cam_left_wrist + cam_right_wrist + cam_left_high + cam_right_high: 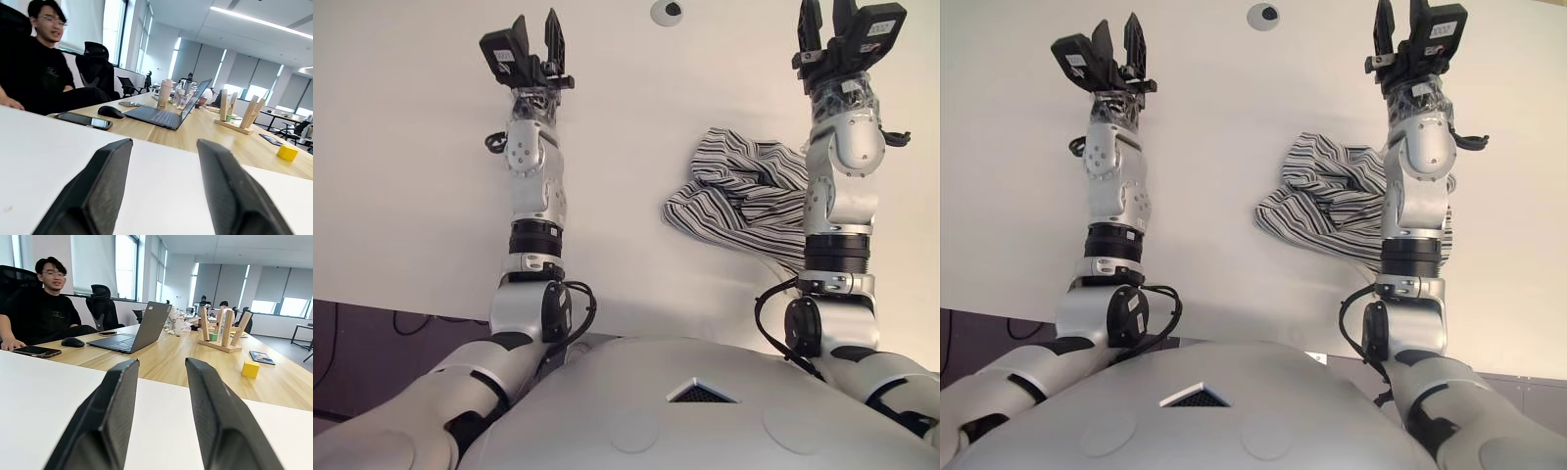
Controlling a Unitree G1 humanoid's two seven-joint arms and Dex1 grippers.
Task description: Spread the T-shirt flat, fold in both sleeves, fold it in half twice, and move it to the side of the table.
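Black-and-white striped T-shirt (734,196) crumpled on table (411,147), 7 o'clock from nearer right claw (827,20); left claw (537,34) farther; both gape empty

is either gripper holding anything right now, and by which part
Nothing is held. Left gripper and right gripper have open, empty jaws; the T-shirt lies crumpled on the table.

Black-and-white striped T-shirt (744,196) on a white table (411,147); black grippers.

Nothing legible
White sticker (502,56) on left pincer (536,20), second sticker (879,27) on right pincer (824,10): print too small to read.
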